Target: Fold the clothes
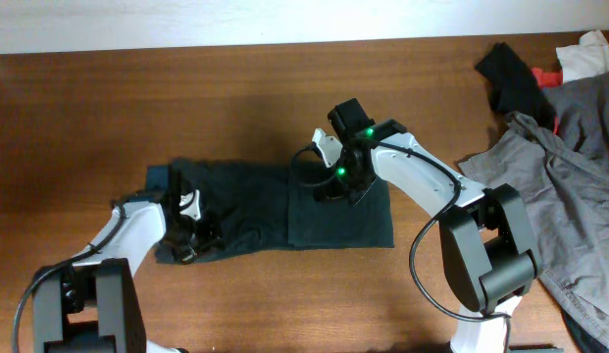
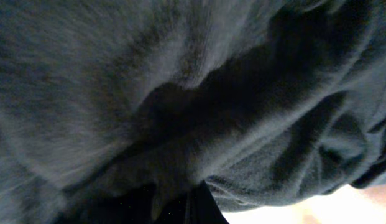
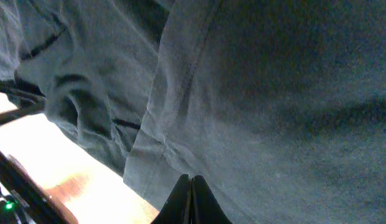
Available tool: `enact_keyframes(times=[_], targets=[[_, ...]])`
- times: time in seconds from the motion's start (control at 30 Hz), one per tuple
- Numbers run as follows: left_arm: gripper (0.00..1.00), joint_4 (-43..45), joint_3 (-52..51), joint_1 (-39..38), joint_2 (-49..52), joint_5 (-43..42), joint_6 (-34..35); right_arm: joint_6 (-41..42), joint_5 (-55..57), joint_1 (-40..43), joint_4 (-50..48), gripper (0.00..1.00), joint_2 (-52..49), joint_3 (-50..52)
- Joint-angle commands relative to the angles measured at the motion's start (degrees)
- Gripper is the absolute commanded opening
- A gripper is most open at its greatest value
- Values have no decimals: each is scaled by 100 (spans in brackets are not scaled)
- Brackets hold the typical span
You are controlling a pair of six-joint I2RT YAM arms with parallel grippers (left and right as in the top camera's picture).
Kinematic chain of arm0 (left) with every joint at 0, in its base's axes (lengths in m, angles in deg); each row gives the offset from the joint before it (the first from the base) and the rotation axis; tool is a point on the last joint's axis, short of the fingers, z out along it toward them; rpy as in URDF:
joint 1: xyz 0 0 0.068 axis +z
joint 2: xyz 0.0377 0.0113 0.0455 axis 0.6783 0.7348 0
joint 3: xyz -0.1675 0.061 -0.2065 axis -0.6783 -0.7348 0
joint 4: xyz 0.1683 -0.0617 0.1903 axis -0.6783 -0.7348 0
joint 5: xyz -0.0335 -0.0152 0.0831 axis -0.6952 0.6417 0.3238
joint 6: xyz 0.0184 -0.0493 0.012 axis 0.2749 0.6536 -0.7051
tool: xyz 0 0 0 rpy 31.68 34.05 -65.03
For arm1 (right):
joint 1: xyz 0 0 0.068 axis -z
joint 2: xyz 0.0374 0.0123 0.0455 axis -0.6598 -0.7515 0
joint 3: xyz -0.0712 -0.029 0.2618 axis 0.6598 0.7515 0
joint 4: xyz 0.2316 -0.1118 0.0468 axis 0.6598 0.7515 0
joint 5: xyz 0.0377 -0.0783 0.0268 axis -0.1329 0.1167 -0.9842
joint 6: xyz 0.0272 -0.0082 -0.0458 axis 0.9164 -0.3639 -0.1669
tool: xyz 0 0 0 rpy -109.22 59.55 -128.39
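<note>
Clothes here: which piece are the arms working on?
The dark blackish-green garment mid-table, the only one touched; the light grey garment and black cloth lie aside, right.

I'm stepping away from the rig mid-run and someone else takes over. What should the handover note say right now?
Left gripper: shut, down on the bunched left end of the very dark blackish-green fabric garment; I cannot tell whether it pinches any cloth.
Right gripper: shut, tips above the garment's smoother right part.
Garment: lies as a long band on the brown wooden table.
Done: apparently narrowed into a band.
Left: probably flatten the left end, then fold the band shorter.
</note>
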Motion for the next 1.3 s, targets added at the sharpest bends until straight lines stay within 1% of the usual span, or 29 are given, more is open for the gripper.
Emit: enact_keyframes(times=[0.0, 0.07, 0.13, 0.17, 0.2, 0.23, 0.3, 0.37, 0.4, 0.43, 0.53, 0.57, 0.63, 0.83, 1.0, 1.13, 1.27], targets=[[0, -264, 625, 46, -94, 109, -101, -133, 76, 212, 188, 5, 286, -249], [0, -525, 933, 46, -160, 153, -184, -131, 212, 391, 455, 11, 457, -372], [1, -813, 1274, 46, -212, 354, -188, -131, 553, 640, 813, 21, 647, -450], [2, -920, 1403, 46, -227, 476, -188, -131, 750, 765, 984, 27, 721, -452], [4, -1025, 1523, 46, -238, 638, -203, -129, 955, 896, 1167, 38, 778, -452], [5, -1108, 1613, 46, -243, 813, -203, -129, 1147, 1036, 1353, 43, 811, -452], [6, -1211, 1725, 46, -243, 1261, -197, -127, 1412, 1318, 1700, 49, 813, -444], [7, -1165, 1727, 46, -240, 1519, -96, -129, 1445, 1554, 1823, 54, 804, -354], [9, -1115, 1727, 46, -238, 1668, -4, -129, 1443, 1652, 1827, 55, 804, -278], [15, -1036, 1727, 44, -234, 1777, 28, -131, 1445, 1720, 1816, 55, 802, -212], [41, -831, 1727, 46, -234, 1827, 42, -133, 1451, 1788, 1582, 57, 787, 61], [46, -780, 1727, 46, -234, 1827, 42, -131, 1464, 1786, 1449, 57, 785, 186], [52, -728, 1727, 46, -234, 1827, 39, -129, 1460, 1775, 1226, 57, 774, 402], [53, -688, 1727, 46, -234, 1832, 37, -127, 1394, 1777, 264, 56, 769, 1266], [54, -667, 1727, 46, -234, 1829, 37, -127, 824, 1777, -446, 56, 769, 1845], [54, -667, 1742, 46, -234, 1827, 37, -127, 769, 1777, -728, 56, 769, 2033], [54, -669, 1742, 46, -234, 1825, 37, -125, 769, 1777, -796, 55, 769, 2041]])
